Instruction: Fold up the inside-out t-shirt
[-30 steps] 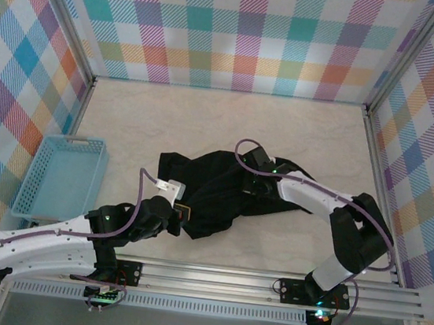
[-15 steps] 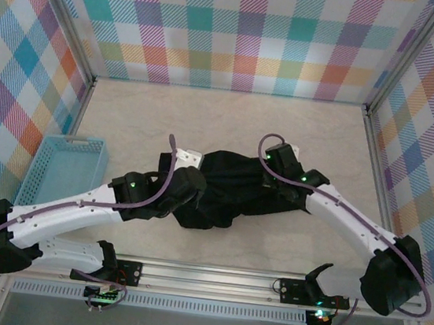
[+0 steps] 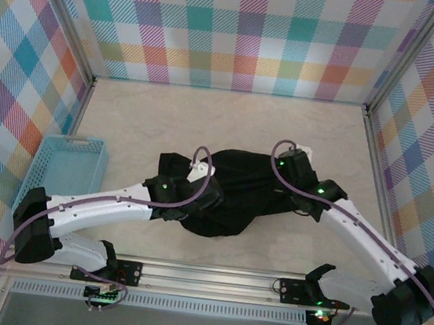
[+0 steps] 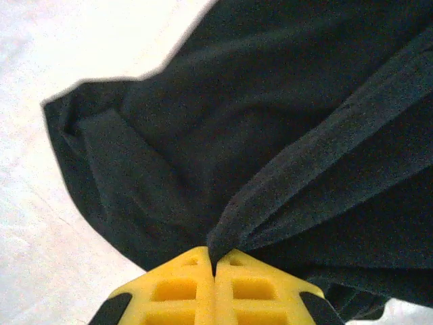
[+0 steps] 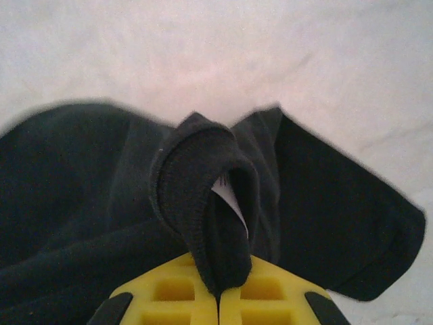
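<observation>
I read the t-shirt point(image 3: 235, 212) heaped mid-table point(image 3: 206, 121). My left gripper point(image 4: 214, 261) is at its left part, my right gripper point(image 5: 218, 284) at its right rear edge. Basket point(image 3: 77, 142) far left, well apart.

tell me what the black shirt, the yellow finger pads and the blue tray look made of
T-shirt: soft matte knit, likely cotton; limp folds, hemmed edge. Left finger pads: matte yellow moulded plastic or rubber; grid recesses. Tray: light blue plastic, probably; perforated walls.

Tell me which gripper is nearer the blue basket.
Left. The left gripper, shut on the t-shirt, is right of the blue basket, near the table's middle. The right gripper, also shut on the t-shirt, is farther right.
</observation>
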